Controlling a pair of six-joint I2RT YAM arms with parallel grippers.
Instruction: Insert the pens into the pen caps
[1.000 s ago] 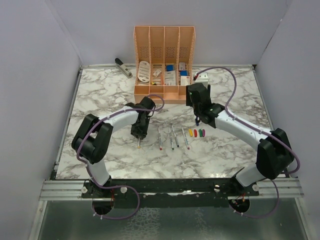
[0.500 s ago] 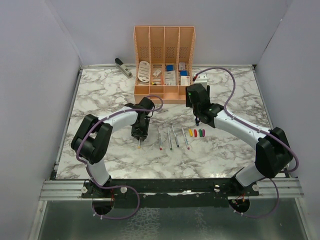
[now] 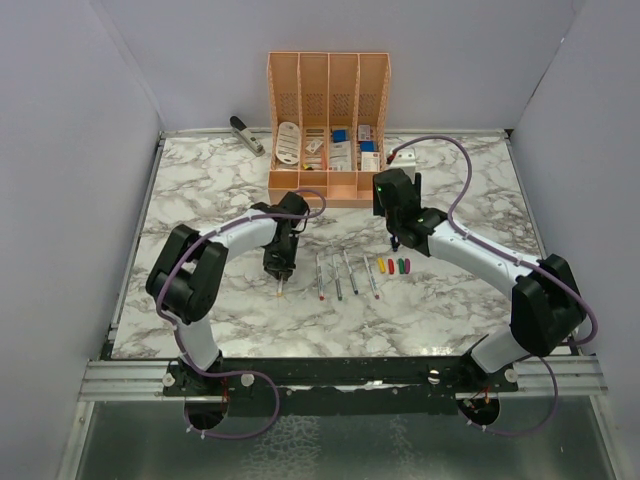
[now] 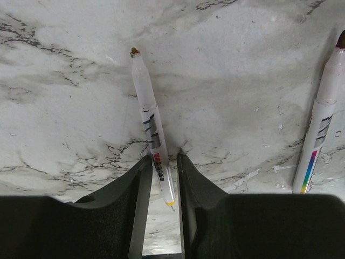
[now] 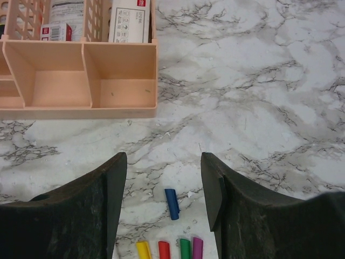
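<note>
Pens (image 3: 345,273) are all uncapped: left gripper (image 4: 161,157) closing around one pen (image 4: 146,108), right gripper (image 5: 164,156) jaws apart above blue cap (image 5: 171,204), other caps (image 5: 164,250) at its six o'clock.

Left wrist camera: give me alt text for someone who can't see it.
A grey-white pen with a brownish tip sits between the left gripper's dark fingers, over the marble table; whether they pinch it is unclear. A second pen, dark-red-tipped, lies at the right edge.

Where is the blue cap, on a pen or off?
Off. The blue cap lies by itself on the marble table, with no pen in it, under the open right tool.
</note>
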